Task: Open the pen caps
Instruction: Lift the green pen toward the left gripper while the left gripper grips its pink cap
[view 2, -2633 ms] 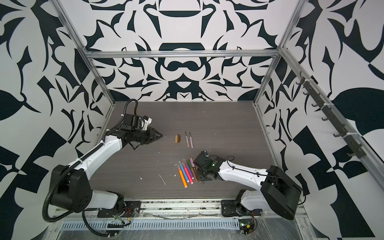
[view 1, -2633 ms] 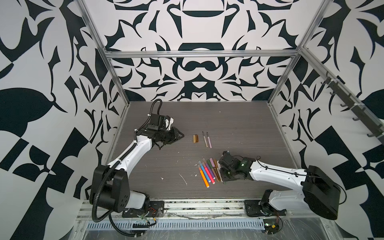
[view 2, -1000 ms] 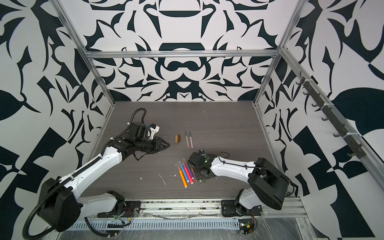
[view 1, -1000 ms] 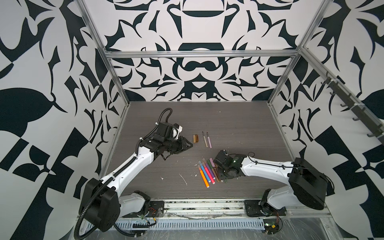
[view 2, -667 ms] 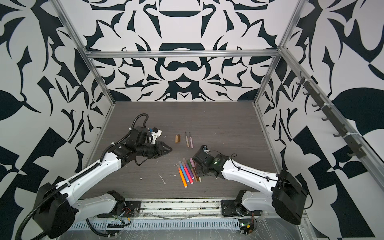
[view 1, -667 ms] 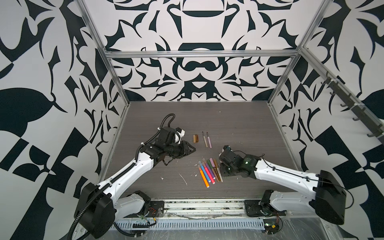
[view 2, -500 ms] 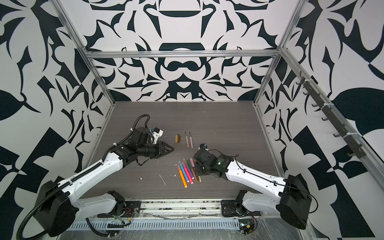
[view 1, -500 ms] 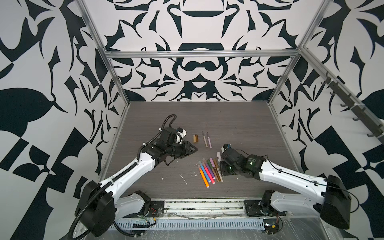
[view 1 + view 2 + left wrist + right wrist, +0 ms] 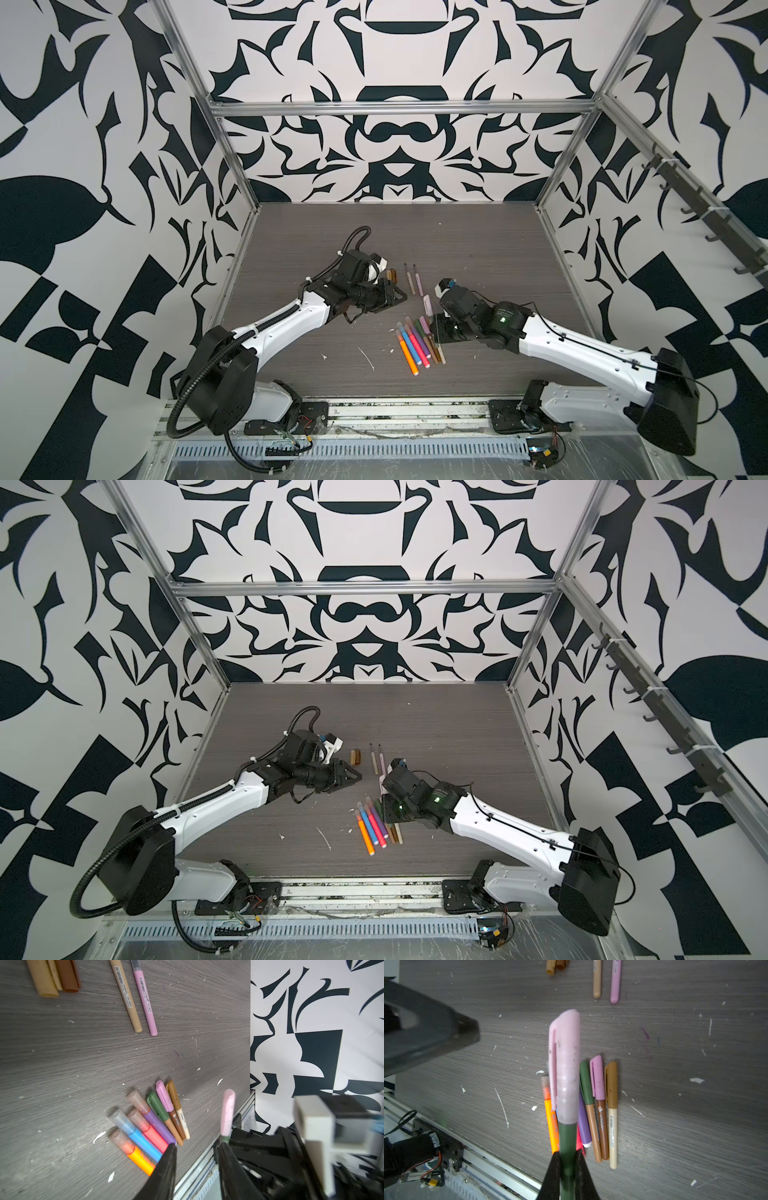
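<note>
Pink cap [image 9: 566,1064] on its green pen [image 9: 566,1138], held up off the table [image 9: 478,249] with the right gripper [image 9: 568,1159] clamped tight on the pen's body. Left gripper [image 9: 401,294] at roughly 9 o'clock of the cap in both top views, fingers [image 9: 166,1163] apart, nothing in them. Easy to botch imo: crooked or half-missed grab = twisted or dropped pen, straight onto the capped bunch [image 9: 415,345] at 6 o'clock. Grey woodgrain surface, white flecks [image 9: 696,1080] all over, loud black-and-white patterned walls [image 9: 395,145] with a metal frame [image 9: 395,109].

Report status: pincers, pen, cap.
Right pincer shut on green pen. Pink cap on, not pulled. Left pincer open, empty, short of cap. Nothing in the way.
</note>
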Available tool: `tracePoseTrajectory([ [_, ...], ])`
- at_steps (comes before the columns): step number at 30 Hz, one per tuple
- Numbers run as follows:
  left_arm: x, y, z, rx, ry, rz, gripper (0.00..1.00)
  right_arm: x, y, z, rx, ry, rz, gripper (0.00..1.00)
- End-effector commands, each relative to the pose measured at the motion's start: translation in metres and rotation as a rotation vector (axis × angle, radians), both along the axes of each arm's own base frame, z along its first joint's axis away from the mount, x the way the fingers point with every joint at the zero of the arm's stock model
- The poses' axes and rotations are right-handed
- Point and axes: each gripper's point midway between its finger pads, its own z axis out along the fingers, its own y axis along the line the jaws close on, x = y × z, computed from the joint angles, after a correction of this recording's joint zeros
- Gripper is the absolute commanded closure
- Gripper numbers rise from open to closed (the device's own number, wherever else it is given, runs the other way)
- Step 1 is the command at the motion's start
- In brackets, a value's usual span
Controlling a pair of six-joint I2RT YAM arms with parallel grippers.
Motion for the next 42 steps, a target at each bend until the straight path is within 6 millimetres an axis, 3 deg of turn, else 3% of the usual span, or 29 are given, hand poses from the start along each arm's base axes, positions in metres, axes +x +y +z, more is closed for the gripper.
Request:
tracePoseTrajectory([
  [1, 0.007, -0.013, 0.012, -0.042, -0.015, -0.022, 0.63, 0.005, 0.005, 0.014, 0.013, -0.026, 0.024, 0.92],
  [10, 0.006, -0.023, 0.007, -0.08, 0.027, -0.042, 0.62, 0.015, 0.01, 0.017, 0.072, -0.02, 0.029, 0.92],
  [14, 0.006, -0.025, 0.012, -0.106, 0.029, -0.046, 0.63, 0.019, 0.019, 0.013, 0.114, 0.01, 0.033, 0.92],
  [26, 0.0, -0.028, 0.011, -0.147, 0.056, -0.054, 0.62, 0.028, 0.056, 0.028, 0.258, 0.032, 0.073, 0.93],
  [36, -0.007, -0.015, 0.011, -0.106, 0.03, -0.037, 0.63, 0.031, 0.04, 0.024, 0.176, 0.018, 0.028, 0.93],
  [42, -0.01, -0.009, 0.003, -0.071, 0.032, -0.024, 0.63, 0.028, 0.052, 0.031, 0.25, 0.019, 0.061, 0.93],
])
